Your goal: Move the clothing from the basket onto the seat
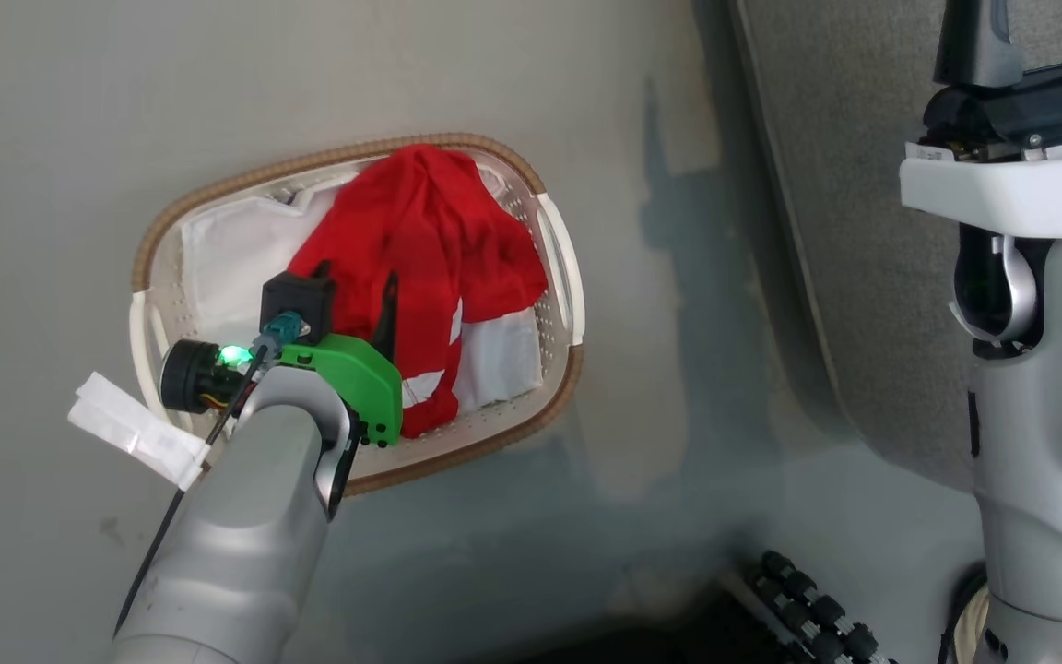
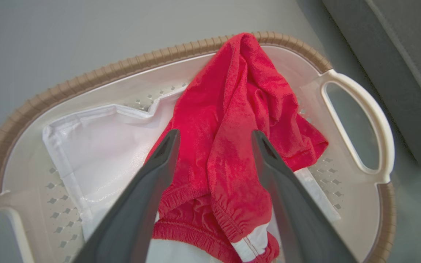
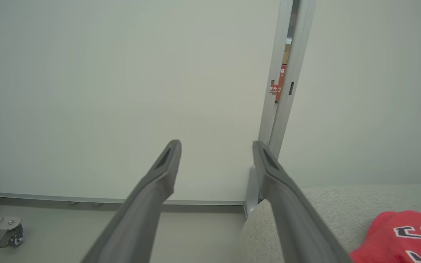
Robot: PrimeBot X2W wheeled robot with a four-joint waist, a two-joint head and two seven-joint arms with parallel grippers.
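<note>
Left gripper — fingers apart, empty — hangs over the red clothing, heaped in the basket from 12 to 5 o'clock. Seat at the basket's 3 o'clock. Right gripper: fingers apart, empty, facing a wall.

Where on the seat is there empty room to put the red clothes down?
The grey seat is bare from its rounded corner across to the lettered red jersey lying on it. The basket is crowded: red clothing and a white sheet cover most of it.
</note>
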